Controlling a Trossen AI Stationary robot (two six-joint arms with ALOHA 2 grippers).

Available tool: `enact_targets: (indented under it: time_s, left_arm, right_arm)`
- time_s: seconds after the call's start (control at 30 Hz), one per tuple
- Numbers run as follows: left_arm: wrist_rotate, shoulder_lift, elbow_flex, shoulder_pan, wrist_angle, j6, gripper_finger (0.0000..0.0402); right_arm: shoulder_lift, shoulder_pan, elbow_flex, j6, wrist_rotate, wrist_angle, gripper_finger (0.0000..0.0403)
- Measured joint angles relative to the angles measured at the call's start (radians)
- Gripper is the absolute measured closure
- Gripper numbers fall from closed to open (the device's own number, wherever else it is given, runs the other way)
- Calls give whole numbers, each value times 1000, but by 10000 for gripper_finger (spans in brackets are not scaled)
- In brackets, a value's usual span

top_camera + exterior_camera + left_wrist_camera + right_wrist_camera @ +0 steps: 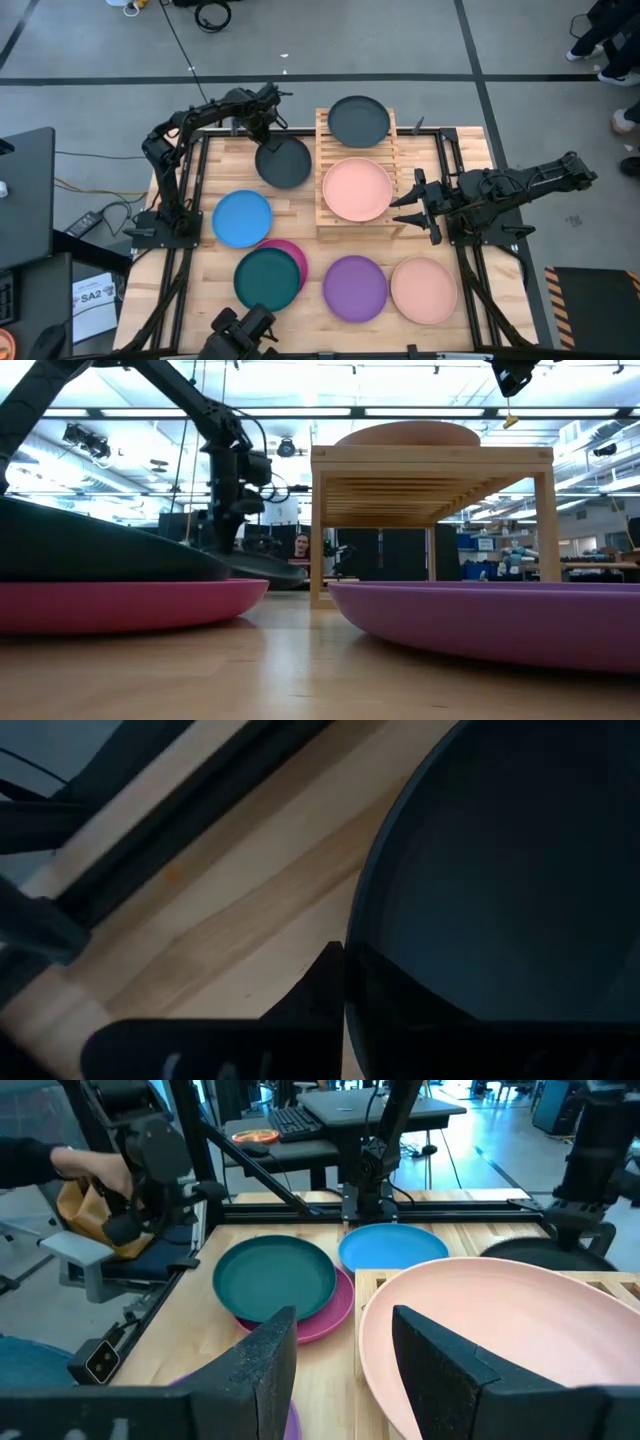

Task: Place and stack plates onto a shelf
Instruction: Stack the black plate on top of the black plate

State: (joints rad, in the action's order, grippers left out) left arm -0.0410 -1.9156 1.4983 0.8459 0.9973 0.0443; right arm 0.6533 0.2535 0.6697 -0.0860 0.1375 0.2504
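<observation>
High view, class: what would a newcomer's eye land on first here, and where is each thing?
The wooden shelf at the table's far middle, carrying a dark grey plate and a salmon pink plate. Left of it, the left gripper is shut on the rim of another grey plate, while bright plates spread across the near half.

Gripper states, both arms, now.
Left gripper: shut on the grey plate's rim.
Right gripper: open, holding nothing, beside the pink plate.
</observation>
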Motion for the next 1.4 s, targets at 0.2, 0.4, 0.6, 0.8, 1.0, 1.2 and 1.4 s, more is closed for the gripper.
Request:
enact_targets:
  time_s: [0.2,0.4,0.6,0.8,1.0,1.2,1.4]
  left_arm:
    - [-31,0,127,0,157,-18,388]
    - [-32,0,284,0,354,-78,388]
    - [-27,0,463,-2,543,-100,388]
    - [84,0,624,-7,573,-110,388]
    - [213,0,719,-27,542,-108,388]
    - [276,0,739,-55,463,-78,389]
    - [339,0,739,-80,289,9,388]
  right_arm:
    - [0,0,0,0,0,0,231]
    - [0,0,0,0,0,0,231]
    - [0,0,0,0,0,0,231]
    - [0,0,0,0,0,0,231]
    - [0,0,0,1,0,0,231]
    - [0,0,0,3,0,0,231]
    - [0,0,0,3,0,0,231]
